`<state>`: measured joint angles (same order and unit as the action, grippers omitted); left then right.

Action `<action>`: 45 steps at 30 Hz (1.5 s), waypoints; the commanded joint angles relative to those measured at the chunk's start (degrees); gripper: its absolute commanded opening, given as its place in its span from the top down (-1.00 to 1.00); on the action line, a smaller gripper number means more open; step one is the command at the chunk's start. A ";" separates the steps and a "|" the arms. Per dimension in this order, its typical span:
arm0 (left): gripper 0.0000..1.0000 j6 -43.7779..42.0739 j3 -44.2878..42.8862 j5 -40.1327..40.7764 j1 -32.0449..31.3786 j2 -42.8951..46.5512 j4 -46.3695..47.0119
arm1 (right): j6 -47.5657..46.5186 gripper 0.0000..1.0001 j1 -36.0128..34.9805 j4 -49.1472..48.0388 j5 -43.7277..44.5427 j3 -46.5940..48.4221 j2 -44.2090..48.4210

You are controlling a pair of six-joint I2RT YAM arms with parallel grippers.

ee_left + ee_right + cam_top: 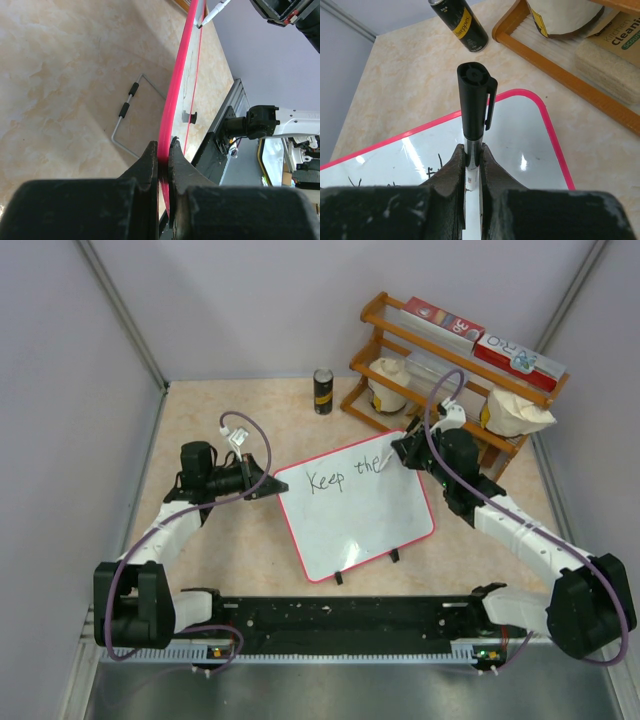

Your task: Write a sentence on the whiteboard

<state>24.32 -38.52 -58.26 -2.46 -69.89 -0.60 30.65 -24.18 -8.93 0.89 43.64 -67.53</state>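
Note:
The whiteboard (360, 525) with its red-pink rim lies tilted in the middle of the table, two black clips on its near edge. The sentence (343, 476) reads "Keep the" in black. My left gripper (270, 486) is shut on the board's left rim (172, 105), seen edge-on in the left wrist view. My right gripper (398, 454) is shut on a marker (474, 107) with a white body and black cap posted on its back end. The marker's tip (199, 25) touches the board just after "the". The board also shows under the marker in the right wrist view (520, 135).
A wooden rack (445, 380) at the back right holds red-and-white boxes, paper bags and a sponge pack. A black can (323, 391) stands behind the board. A wire stand (131, 107) lies on the table under the board's edge. The arms' base rail (340, 615) runs along the near edge.

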 commanded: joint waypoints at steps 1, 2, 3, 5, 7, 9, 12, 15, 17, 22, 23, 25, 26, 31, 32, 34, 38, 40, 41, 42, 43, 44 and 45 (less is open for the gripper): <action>1.00 -7.18 0.03 7.02 -1.23 -0.43 -3.18 | -1.21 1.00 0.63 -0.12 2.98 2.06 0.47; 1.00 -7.18 0.03 7.02 -1.23 -0.42 -3.18 | -1.21 1.00 0.63 -0.12 3.24 2.33 0.21; 1.00 -7.18 0.03 7.02 -1.23 -0.42 -3.18 | -1.12 1.00 0.72 -0.30 3.16 2.59 0.12; 1.00 -7.18 0.03 7.02 -1.23 -0.42 -3.18 | -1.04 1.00 0.72 -0.56 3.33 3.38 -0.06; 1.00 -7.18 0.03 7.02 -1.23 -0.42 -3.27 | -0.95 1.00 0.80 -0.65 3.42 4.00 -0.15; 1.00 -7.18 -0.06 7.02 -1.23 -0.34 -3.27 | -0.95 1.00 0.72 -0.74 3.60 4.35 -0.06; 1.00 -7.18 -0.06 7.02 -1.23 -0.42 -3.27 | -0.86 1.00 0.80 -0.65 3.69 4.53 0.46; 1.00 -7.27 -0.06 7.11 -1.23 -0.42 -3.35 | -1.03 1.00 0.80 -0.56 3.25 4.09 1.78; 1.00 -7.27 -0.15 7.02 -1.23 -0.51 -3.35 | -1.12 1.00 0.72 -0.56 2.81 3.65 3.36; 1.00 -7.35 -0.15 7.11 -1.23 -0.51 -3.35 | -1.74 1.00 0.72 -0.30 2.89 1.80 7.14; 1.00 -7.27 -0.15 7.02 -1.23 -0.51 -3.35 | -2.00 1.00 0.72 -0.13 2.89 1.63 7.76; 1.00 -7.27 -0.15 7.02 -1.23 -0.51 -3.35 | -2.35 1.00 0.72 0.40 2.72 0.93 9.08; 1.00 -7.27 -0.06 7.02 -1.32 -0.51 -3.35 | -2.79 1.00 0.80 0.49 2.28 0.66 9.51; 1.00 -7.27 -0.06 7.02 -1.32 -0.34 -3.27 | -4.20 1.00 0.81 0.49 0.26 -1.62 12.15; 1.00 -7.27 -0.06 6.93 -1.32 -0.34 -3.27 | -4.90 1.00 0.81 0.14 -0.70 -1.97 12.50; 1.00 -7.18 -0.06 6.76 -1.41 -0.16 -3.27 | -5.60 1.00 0.89 -0.56 -3.16 -2.94 13.82; 1.00 -7.18 0.03 6.93 -1.50 0.10 -3.09 | -7.18 1.00 0.81 -0.39 -5.89 -4.52 16.46; 1.00 -7.18 0.03 7.02 -1.58 0.10 -3.27 | -7.89 1.00 0.80 0.14 -6.42 -5.31 17.60; 1.00 -7.18 0.03 7.02 -1.58 0.10 -3.27 | -8.15 1.00 0.72 0.75 -6.51 -5.58 18.56; 1.00 -7.18 0.03 7.02 -1.58 0.10 -3.27 | -8.42 1.00 0.72 1.19 -6.77 -5.93 18.92; 1.00 -7.18 0.03 7.02 -1.58 0.02 -3.18 | -8.59 1.00 0.80 1.54 -7.30 -5.93 19.27; 1.00 -7.18 0.03 7.11 -1.58 0.01 -3.18 | -8.85 1.00 0.72 2.33 -7.56 -6.11 19.80; 1.00 -7.18 0.03 7.02 -1.58 0.19 -3.18 | -8.86 1.00 0.72 2.60 -7.74 -6.37 19.89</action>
<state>24.27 -38.70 -58.22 -2.79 -69.87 -0.64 23.79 -24.12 -6.33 -4.54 37.89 -49.78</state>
